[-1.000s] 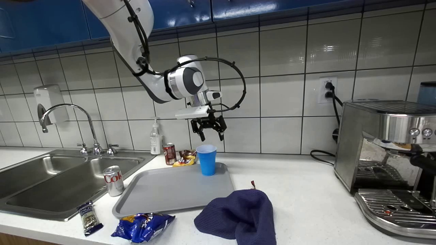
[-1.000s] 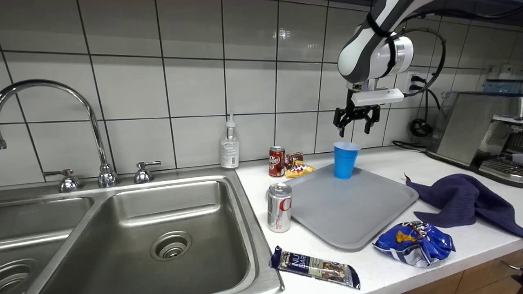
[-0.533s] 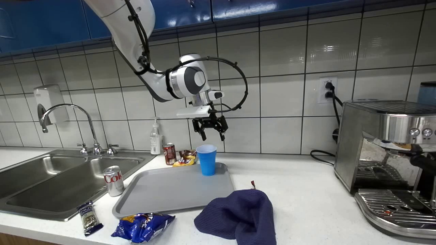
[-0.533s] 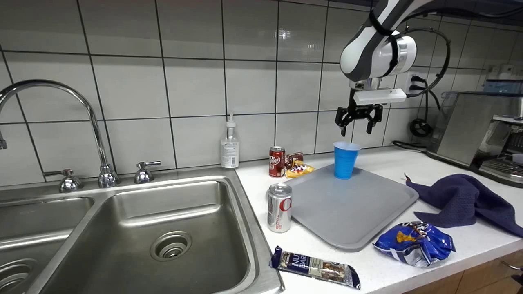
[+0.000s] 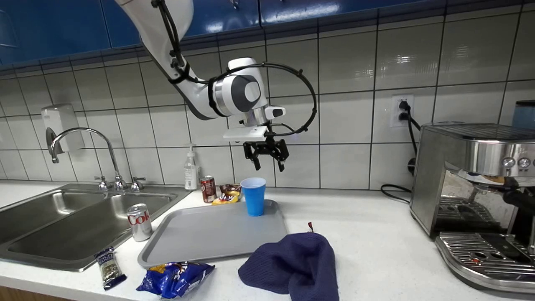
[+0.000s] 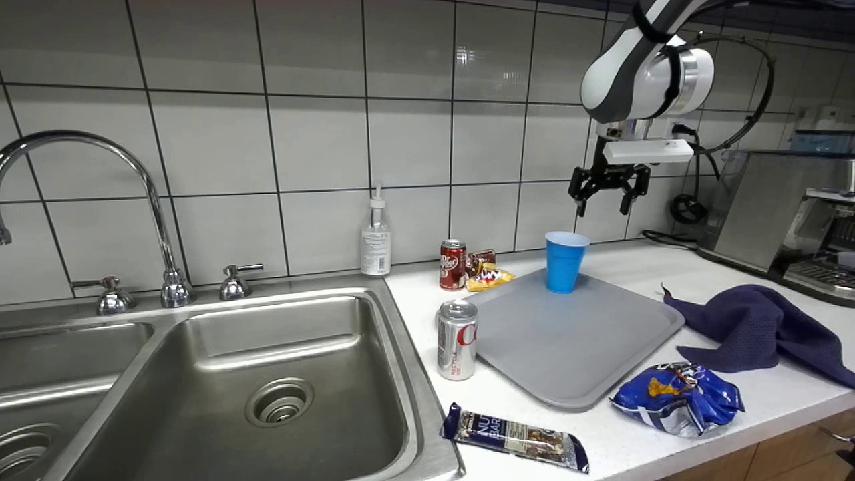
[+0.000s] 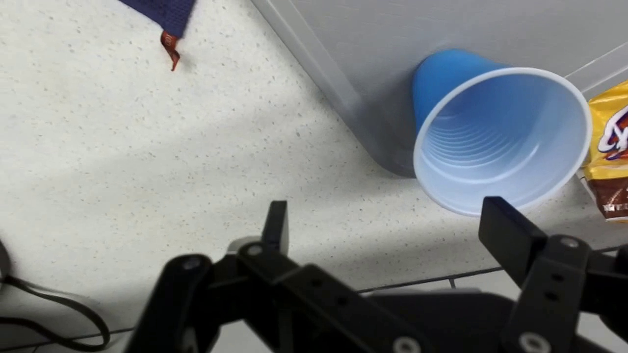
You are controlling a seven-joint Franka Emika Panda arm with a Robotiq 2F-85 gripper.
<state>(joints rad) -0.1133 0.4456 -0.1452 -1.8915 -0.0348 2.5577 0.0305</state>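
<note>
My black fingers (image 7: 508,238) are spread wide. Below them, off to one side, a tapered blue plastic cup (image 6: 566,266) stands on a rectangular gray tray (image 6: 568,347).

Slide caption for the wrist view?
Open, empty fingers above the counter, near a blue cup standing on a gray tray.

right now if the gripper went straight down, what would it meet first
Probably the blue cup: one fingertip of the open gripper appears above the cup's mouth in both exterior views, but depth is unclear.
</note>
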